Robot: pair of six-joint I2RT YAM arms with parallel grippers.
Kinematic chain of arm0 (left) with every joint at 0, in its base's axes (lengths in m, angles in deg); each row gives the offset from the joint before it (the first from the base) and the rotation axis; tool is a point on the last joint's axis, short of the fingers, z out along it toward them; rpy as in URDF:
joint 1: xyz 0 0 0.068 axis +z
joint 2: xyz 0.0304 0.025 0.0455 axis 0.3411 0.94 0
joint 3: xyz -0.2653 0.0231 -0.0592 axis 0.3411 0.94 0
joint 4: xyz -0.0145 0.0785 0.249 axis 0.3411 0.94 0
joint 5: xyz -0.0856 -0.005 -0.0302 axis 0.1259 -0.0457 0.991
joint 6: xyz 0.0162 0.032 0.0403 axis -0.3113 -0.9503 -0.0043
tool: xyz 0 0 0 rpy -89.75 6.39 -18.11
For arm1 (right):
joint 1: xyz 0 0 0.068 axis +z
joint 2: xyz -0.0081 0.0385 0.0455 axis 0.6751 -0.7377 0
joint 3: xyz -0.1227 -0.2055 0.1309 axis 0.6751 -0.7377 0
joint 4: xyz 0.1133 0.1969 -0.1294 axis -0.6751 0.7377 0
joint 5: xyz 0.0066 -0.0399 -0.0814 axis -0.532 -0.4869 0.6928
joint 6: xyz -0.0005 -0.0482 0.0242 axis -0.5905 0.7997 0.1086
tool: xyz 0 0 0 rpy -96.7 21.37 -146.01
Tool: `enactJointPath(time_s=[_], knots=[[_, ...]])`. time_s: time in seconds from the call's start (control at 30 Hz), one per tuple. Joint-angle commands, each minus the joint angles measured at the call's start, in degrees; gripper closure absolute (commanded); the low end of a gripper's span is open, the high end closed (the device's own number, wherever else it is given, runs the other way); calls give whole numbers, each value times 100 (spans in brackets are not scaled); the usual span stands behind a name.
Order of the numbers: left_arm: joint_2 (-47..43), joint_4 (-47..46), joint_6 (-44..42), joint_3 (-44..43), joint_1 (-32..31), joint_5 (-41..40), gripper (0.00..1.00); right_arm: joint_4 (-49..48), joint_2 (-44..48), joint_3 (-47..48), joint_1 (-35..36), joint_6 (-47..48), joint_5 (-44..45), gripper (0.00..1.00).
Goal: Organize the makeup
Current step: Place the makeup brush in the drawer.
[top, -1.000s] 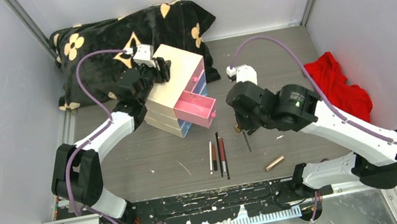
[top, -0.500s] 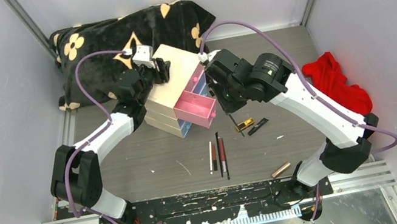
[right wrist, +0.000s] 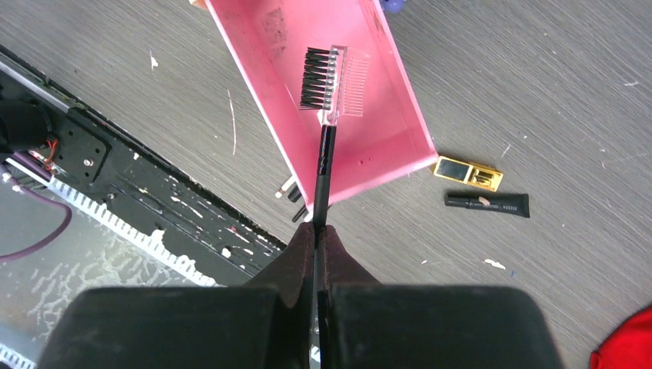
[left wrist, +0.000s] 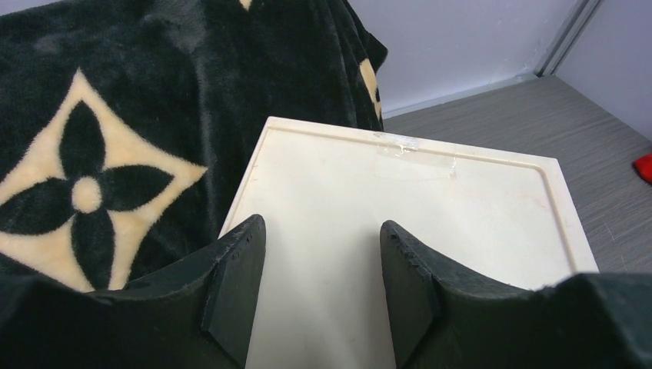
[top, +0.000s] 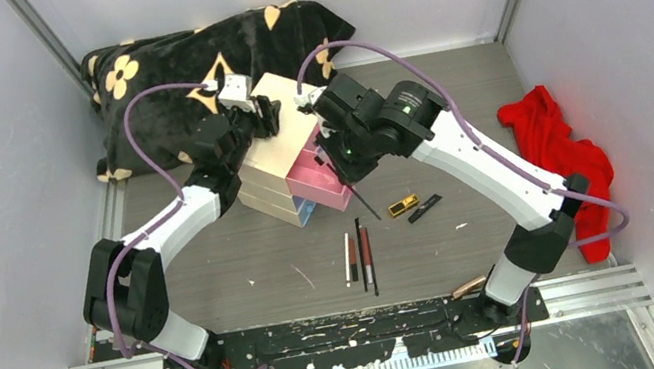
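On the grey table (top: 215,265), the right gripper (right wrist: 317,227), clamped on the brow brush (right wrist: 324,150), has swung over the open pink drawer (right wrist: 384,138) toward the far edge, ready to drop it, while the left gripper (left wrist: 323,231) rests half-open and empty on the cream box (left wrist: 430,200).

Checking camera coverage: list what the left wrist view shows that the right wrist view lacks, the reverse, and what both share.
Only left wrist: the left end effector, open over the cream box, and the black flowered blanket. Only right wrist: the right end effector shut on the comb brush at the pink drawer, the gold compact, the black tube. Both: grey table, red cloth.
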Motion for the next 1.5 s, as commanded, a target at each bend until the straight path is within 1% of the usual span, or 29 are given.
enactJointPath(time_s=[0.0,0.13,0.23,0.33,0.53,0.73,0.87,1.23,1.47], knots=[[564,2495,555,717,117,-231,43,-282,-274,360,-159,311,-387,99],[518,2477,561,742,147,-205,43,-134,-501,686,-353,398,-615,99],[497,2472,574,763,162,-191,43,131,-865,1222,-402,430,-680,99],[472,2471,576,764,162,-179,43,98,-1034,1472,-582,389,-976,99],[517,2422,592,732,169,-118,42,123,-1187,1412,-670,354,-1236,99],[513,2415,619,735,170,-71,42,109,-893,972,-668,262,-1354,99],[498,2397,627,746,171,-82,42,119,-903,827,-673,276,-1384,99],[459,2365,652,756,196,-40,42,296,-1350,1384,-668,243,-1445,99],[402,2310,693,795,223,1,42,324,-1585,1555,-667,198,-1527,99]])
